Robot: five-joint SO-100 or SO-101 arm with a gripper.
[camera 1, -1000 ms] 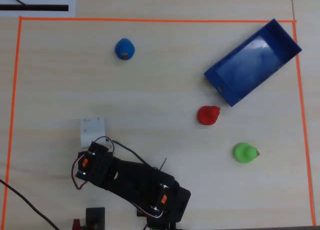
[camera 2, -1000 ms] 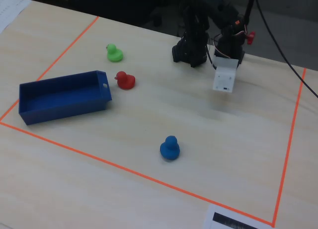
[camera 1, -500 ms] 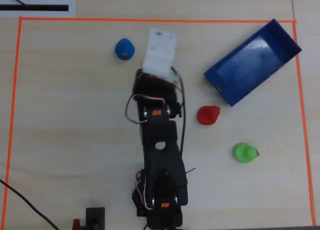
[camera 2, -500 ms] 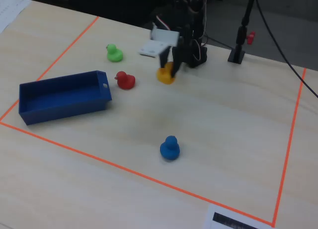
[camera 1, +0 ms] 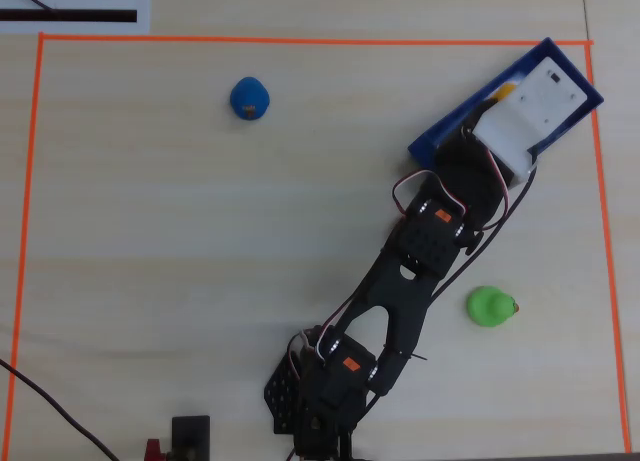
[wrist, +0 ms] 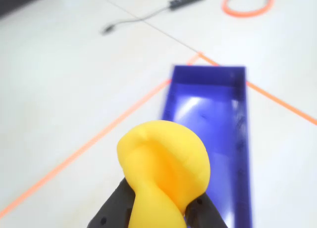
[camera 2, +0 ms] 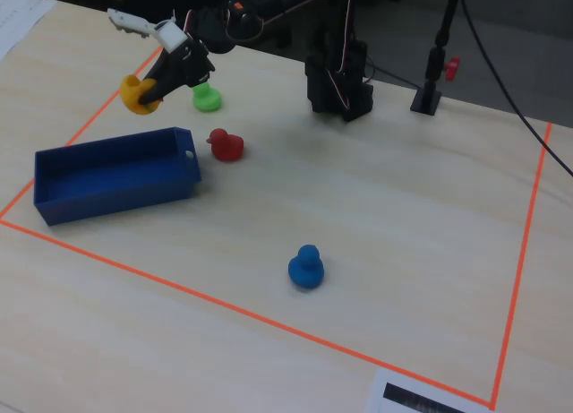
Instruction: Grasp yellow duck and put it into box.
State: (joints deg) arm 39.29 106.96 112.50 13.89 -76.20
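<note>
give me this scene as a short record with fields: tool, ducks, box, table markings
tool: tool shut on the yellow duck, held in the air above the box
box: blue box, open top, nothing seen inside
red duck: red duck on the table beside the box's end wall
green duck: green duck, on the table, apart from the box
blue duck: blue duck, alone, far from the box
table markings: orange tape border

- No readable text, label, brand, number or sign is found in any of the three views.
- A white sheet (camera 1: pixel 70 3) with a black bar is seen on the worktop (camera 1: pixel 150 231) just outside the orange tape border (camera 1: pixel 300 40), at its top-left corner in the overhead view; nothing on it can be read.
- The same kind of sheet (camera 2: pixel 421 397) is seen past the border's near-right corner in the fixed view, its dark printing too blurred to be read.
</note>
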